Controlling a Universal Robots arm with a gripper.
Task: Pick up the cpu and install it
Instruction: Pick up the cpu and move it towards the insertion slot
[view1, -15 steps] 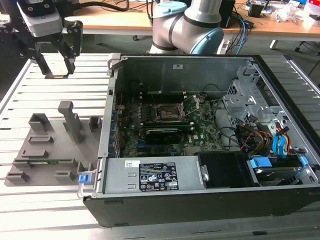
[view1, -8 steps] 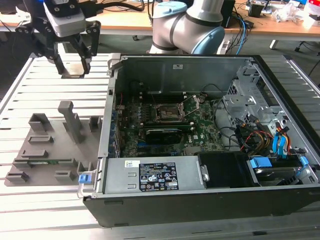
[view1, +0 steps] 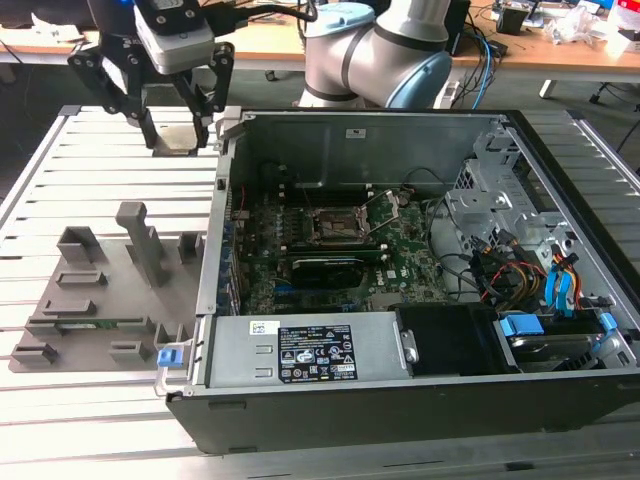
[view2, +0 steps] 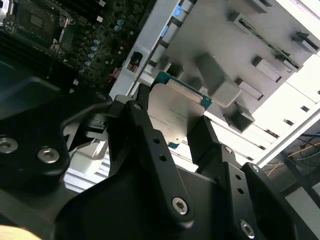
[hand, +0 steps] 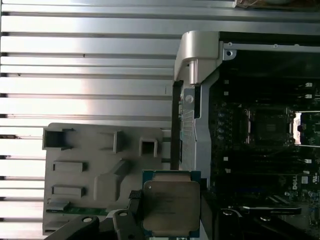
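Silver-topped cpu (view2: 177, 112) with a green rim, pinched by two opposite edges between the black fingers (view2: 145, 125) of the pincer (view2: 174, 111). Its metal top faces the camera in both wrist views. The chip hangs in the air, apart from every surface below it.

In the exterior view the pincer (view1: 177, 135) hangs above the slatted metal desk (view1: 60, 150), at about ten o'clock from the open computer case (view1: 400, 400) and at about one o'clock from the grey tray (view1: 90, 300). The tray lies flat on the desk at nine o'clock from the case, just beside its side wall.

In the first wrist view the cpu (hand: 171, 202) shows in front of the tray's (hand: 100, 165) corner nearest the case, close to the case wall.

Inside the case the green motherboard (view1: 400, 265) lies flat. The black socket (view1: 335, 228) with its metal frame sits near the board's middle, at about four o'clock from the pincer and well apart from it. The cpu is not yet seated there.

The silver arm (view1: 380, 50) with pale blue caps stands behind the case at twelve o'clock.
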